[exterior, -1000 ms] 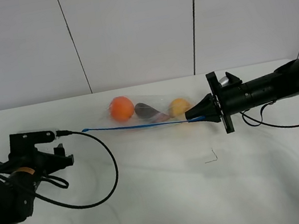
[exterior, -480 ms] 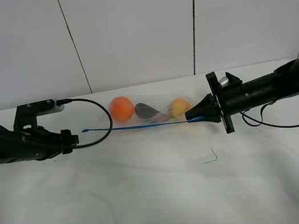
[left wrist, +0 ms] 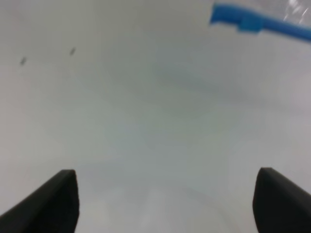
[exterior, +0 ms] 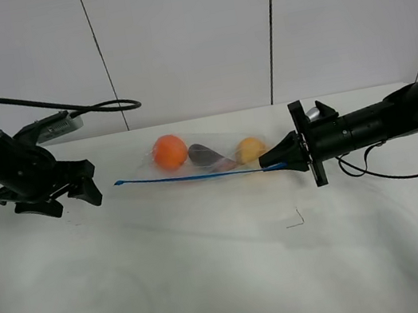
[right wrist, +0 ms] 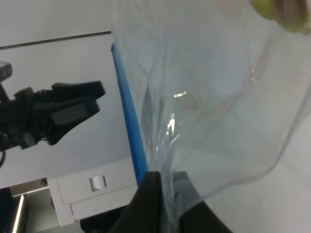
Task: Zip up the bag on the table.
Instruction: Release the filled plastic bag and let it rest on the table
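Note:
The clear bag (exterior: 205, 159) lies on the white table (exterior: 213, 269), holding an orange (exterior: 169, 151), a purple eggplant (exterior: 205, 154) and a yellow fruit (exterior: 251, 149). Its blue zip strip (exterior: 188, 177) runs along the near edge. My right gripper (exterior: 278, 158) is shut on the strip's right end; the right wrist view shows the strip (right wrist: 130, 126) and plastic pinched between the fingers (right wrist: 148, 204). My left gripper (exterior: 70, 195) is open and empty, left of the strip's free end. The left wrist view shows that end (left wrist: 243, 22) ahead of the spread fingertips (left wrist: 53, 201).
A black cable (exterior: 95, 108) arcs from the left arm toward the back wall. A small dark mark (exterior: 295, 221) lies on the table in front of the bag. The wall panels stand right behind the table's far edge.
My left arm has risen from low at the front left and swung back; its gripper now hangs open by the strip's left end. The right gripper and bag have held still.

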